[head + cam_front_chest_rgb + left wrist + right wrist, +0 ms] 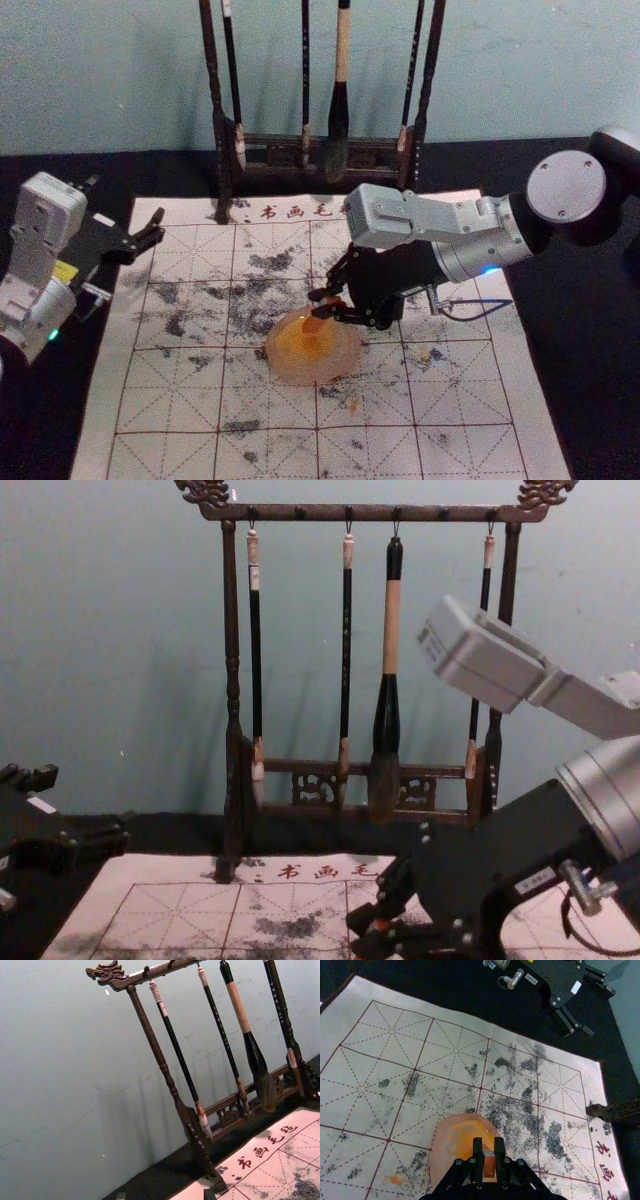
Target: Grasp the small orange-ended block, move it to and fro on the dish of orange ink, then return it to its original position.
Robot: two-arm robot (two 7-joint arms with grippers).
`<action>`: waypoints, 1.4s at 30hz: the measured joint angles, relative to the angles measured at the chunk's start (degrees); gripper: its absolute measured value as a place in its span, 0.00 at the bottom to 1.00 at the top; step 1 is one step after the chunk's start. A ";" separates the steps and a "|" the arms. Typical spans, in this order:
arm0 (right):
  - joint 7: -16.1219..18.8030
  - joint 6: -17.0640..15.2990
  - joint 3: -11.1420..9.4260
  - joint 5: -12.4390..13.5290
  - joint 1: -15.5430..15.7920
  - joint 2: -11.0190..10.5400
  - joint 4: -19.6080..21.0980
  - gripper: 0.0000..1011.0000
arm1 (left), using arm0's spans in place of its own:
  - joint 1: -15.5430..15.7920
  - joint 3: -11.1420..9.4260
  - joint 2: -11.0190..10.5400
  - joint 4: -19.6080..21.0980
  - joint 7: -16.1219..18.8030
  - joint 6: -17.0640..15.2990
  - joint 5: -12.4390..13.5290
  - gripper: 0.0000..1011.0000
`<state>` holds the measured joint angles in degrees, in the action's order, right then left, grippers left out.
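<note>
Right black jointed pincer (323, 303) is clamped on a small orange-brown rectangular block (489, 1166), held at the orange-inked middle of a round, translucent pinkish dish (283, 364). Near the white gridded cloth's (170, 410) far left corner, the left black pincer (125, 200) is parked, fingers apart.

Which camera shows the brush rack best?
The chest view: it shows the rack face-on, with both posts and the top bar. The head view cuts off its top; the left wrist view shows it slanted, partly cut off; the right wrist view, a foot.
</note>
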<state>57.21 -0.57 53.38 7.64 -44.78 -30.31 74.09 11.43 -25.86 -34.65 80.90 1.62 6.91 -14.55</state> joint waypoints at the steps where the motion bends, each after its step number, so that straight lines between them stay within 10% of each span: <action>1: -0.01 0.08 0.14 -0.20 -0.14 0.10 -0.16 0.13 | 0.00 0.00 0.00 0.00 0.00 0.00 0.00 0.99; 42: 0.80 1.13 1.76 -2.78 -2.01 0.56 -1.59 0.13 | 0.00 0.00 0.00 0.00 0.00 0.00 0.00 0.99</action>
<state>58.01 0.56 55.13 4.86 -46.79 -29.76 72.50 11.43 -25.86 -34.65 80.90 1.62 6.91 -14.55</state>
